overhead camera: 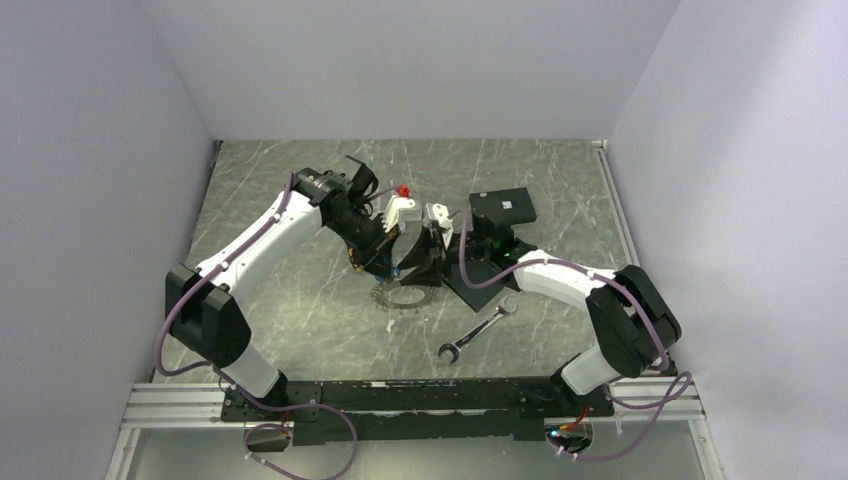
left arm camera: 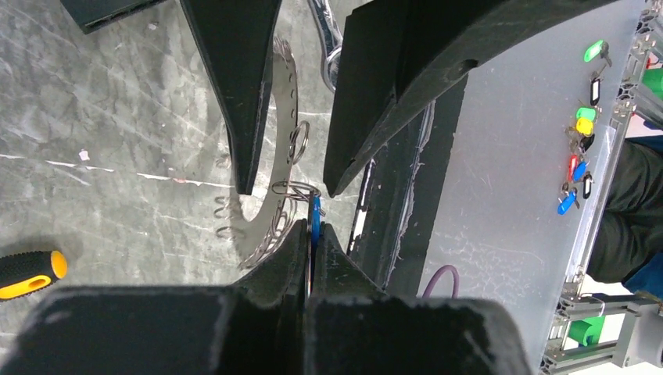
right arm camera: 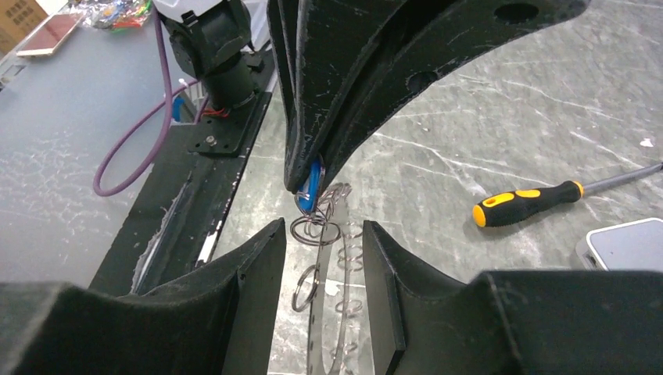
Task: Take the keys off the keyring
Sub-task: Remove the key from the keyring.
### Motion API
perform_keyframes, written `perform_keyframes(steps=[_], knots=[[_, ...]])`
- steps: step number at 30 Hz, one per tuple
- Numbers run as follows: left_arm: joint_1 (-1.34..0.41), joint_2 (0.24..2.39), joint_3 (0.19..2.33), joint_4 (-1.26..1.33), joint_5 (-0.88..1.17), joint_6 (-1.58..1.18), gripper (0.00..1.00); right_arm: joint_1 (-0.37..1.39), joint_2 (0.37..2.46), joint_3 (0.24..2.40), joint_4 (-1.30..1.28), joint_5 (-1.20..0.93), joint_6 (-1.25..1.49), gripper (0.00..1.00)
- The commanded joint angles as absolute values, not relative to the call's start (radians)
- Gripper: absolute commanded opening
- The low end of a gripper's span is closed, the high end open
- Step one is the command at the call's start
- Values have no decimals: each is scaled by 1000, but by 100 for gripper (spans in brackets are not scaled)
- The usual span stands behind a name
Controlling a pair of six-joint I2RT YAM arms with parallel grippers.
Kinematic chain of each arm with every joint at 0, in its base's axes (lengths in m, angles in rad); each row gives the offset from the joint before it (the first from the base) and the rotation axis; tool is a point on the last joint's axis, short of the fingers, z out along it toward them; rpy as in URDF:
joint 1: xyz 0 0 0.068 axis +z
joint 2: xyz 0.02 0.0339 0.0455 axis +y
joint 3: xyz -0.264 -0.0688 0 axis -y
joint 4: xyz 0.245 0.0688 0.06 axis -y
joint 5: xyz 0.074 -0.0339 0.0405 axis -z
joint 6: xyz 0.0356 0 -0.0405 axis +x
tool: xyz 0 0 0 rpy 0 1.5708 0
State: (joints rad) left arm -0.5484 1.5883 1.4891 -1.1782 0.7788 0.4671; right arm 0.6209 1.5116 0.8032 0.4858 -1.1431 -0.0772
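The keyring (overhead camera: 405, 297), a thin grey toothed disc, lies under both grippers; it also shows in the left wrist view (left arm camera: 275, 117) and edge-on in the right wrist view (right arm camera: 328, 312). Small grey wire loops hang on its perforated rim. My left gripper (left arm camera: 313, 228) is shut on the blue tagged piece (left arm camera: 315, 212), which a small loop links to the rim. It shows too in the right wrist view (right arm camera: 311, 183). My right gripper (right arm camera: 322, 234) is open and straddles the disc's edge, with a gap on each side. Both grippers meet over the ring in the top view, left (overhead camera: 388, 262) and right (overhead camera: 420, 270).
A silver wrench (overhead camera: 478, 330) lies right of the keyring. A black flat rectangle (overhead camera: 503, 207) sits behind the right gripper. A yellow-and-black screwdriver (right arm camera: 528, 203) and a white flat device (right arm camera: 625, 244) lie nearby on the marbled table (overhead camera: 300, 320).
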Motion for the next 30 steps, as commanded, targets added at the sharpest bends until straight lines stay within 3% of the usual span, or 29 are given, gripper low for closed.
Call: perform_keyframes(steps=[1,13,21,24,26,28,30], knots=[[-549,1584,1530,-1150,847,456,0,634,1518,798,511,-1132,-97,44],[-536,1566,1485,-1082,829,350,0,609,1512,843,359,-1060,-163,51],[-537,1587,1412,-952,789,261,0,544,1424,904,23,-959,-325,55],[-537,1589,1380,-896,765,273,0,500,1337,900,-51,-832,-380,74],[-536,1579,1354,-853,748,276,0,454,1268,907,-73,-787,-389,80],[-537,1568,1341,-830,738,313,0,402,1224,939,-93,-786,-343,98],[-537,1561,1349,-838,725,348,0,374,1214,980,-100,-784,-269,100]])
